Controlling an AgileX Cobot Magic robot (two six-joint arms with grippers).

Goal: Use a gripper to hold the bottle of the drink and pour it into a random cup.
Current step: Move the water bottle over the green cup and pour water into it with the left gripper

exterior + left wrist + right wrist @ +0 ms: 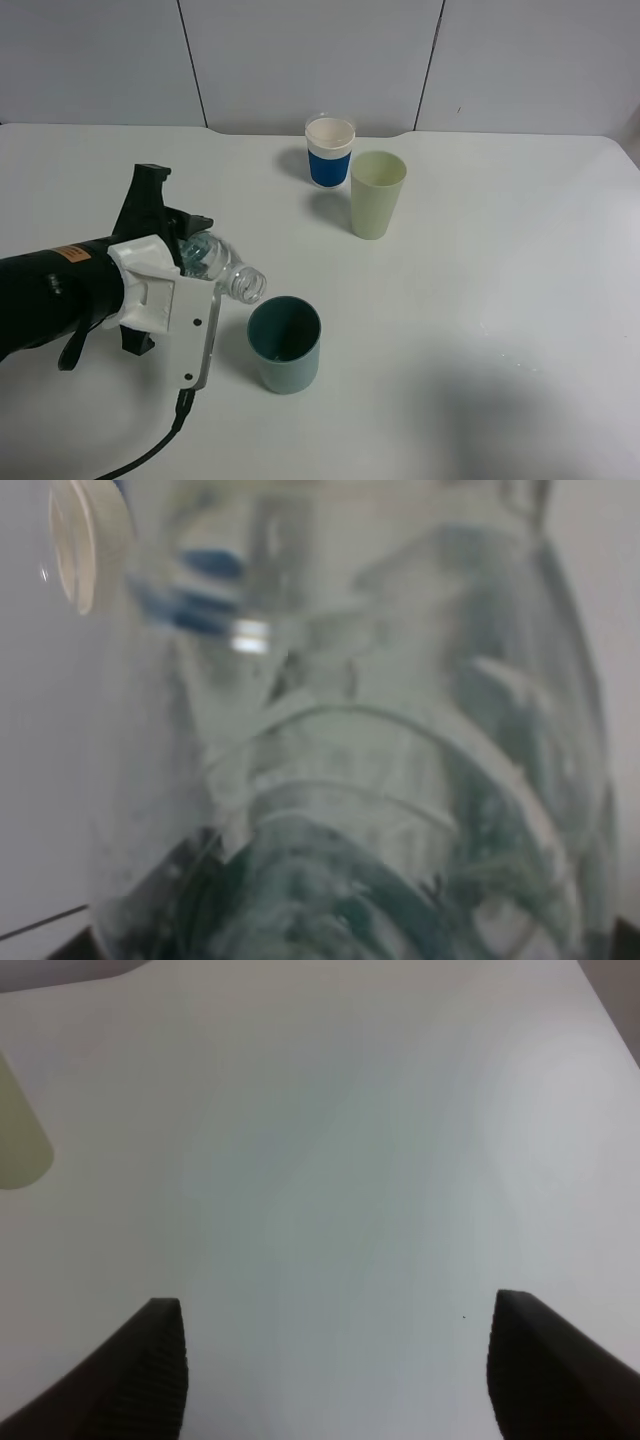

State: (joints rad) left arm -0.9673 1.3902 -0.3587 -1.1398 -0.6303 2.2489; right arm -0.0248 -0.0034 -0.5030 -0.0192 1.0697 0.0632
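Clear plastic, the water bottle [228, 270] lies tipped in our left gripper [192, 262], jaws clamped on it, mouth just at the dark teal cup [285, 345] rim. We judge water could fall short of that rim. The worktop [480, 330] is open rightward; our right gripper [335, 1370] has its jaws wide apart and empty.

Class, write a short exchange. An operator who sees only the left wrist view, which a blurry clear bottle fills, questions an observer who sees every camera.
Operator: Where is the bottle's mouth pointing?
Observer: The bottle lies tilted in the left gripper, its open mouth close to the left rim of the dark teal cup.
Operator: What is the other arm doing?
Observer: The right gripper stands open over bare table, holding nothing.
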